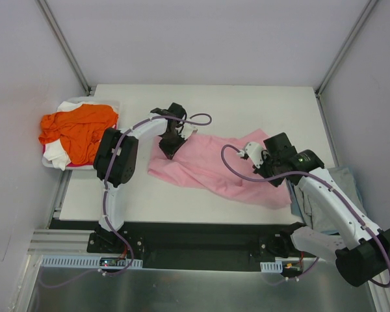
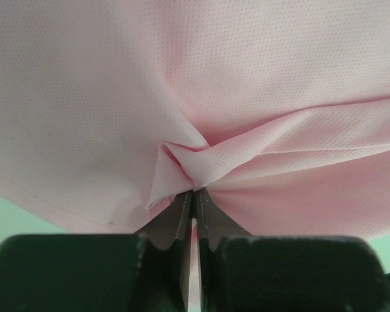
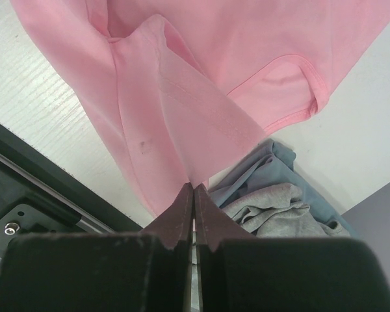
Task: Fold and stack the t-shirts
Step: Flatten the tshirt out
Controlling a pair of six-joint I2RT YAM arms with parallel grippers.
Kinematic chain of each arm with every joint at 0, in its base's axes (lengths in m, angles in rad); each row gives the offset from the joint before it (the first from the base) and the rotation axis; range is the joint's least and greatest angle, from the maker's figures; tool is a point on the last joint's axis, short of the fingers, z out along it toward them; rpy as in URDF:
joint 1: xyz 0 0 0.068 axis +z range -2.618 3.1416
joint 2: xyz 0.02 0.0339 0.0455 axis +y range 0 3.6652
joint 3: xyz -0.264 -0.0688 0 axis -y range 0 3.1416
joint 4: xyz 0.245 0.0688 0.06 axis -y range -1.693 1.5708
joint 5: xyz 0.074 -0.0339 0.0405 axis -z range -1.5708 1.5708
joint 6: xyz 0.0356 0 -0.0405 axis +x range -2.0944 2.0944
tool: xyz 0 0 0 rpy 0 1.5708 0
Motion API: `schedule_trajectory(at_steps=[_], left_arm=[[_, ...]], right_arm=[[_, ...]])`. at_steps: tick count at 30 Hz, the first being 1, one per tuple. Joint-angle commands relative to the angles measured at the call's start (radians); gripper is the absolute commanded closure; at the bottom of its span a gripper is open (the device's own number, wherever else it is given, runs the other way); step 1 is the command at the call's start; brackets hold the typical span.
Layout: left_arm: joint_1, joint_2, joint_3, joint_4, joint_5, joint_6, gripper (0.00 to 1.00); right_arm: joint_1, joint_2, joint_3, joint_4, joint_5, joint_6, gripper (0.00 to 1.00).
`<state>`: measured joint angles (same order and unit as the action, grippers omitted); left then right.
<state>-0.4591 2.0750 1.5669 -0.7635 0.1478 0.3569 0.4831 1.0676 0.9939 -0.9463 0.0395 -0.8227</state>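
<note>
I see the pink t-shirt (image 1: 208, 168) stretched upper left to lower right across the white tabletop (image 1: 247, 110), left fingers (image 2: 179, 216) and right fingers (image 3: 181, 213) pinching it.

The top camera looks down from above and behind on the whole table (image 1: 247, 110), while both wrist cameras sit very close, looking along their fingers (image 2: 179, 218); all three share the pink shirt (image 1: 201, 166), top and right wrist also the grey shirt (image 3: 279, 211).
</note>
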Motion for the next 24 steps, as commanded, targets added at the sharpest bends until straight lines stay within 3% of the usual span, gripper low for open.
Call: schedule_trajectory(at_steps=[1,10,17,24], left_arm=[[-0.006,0.004,0.018,-0.011,-0.028,0.005,1.0],[-0.006,-0.104,0.045,0.004,-0.134,0.022,1.0],[0.037,-0.185,0.185,0.009,-0.201,0.017,1.0],[0.08,-0.254,0.225,0.032,-0.241,0.002,1.0]], right_arm=[[0.003,-0.017,0.011,-0.012,-0.012,0.014,0.99],[0.005,-0.008,0.009,0.049,0.092,0.02,0.99],[-0.015,0.069,0.136,0.113,0.243,0.031,0.99],[-0.041,0.127,0.294,0.144,0.381,0.024,0.99]])
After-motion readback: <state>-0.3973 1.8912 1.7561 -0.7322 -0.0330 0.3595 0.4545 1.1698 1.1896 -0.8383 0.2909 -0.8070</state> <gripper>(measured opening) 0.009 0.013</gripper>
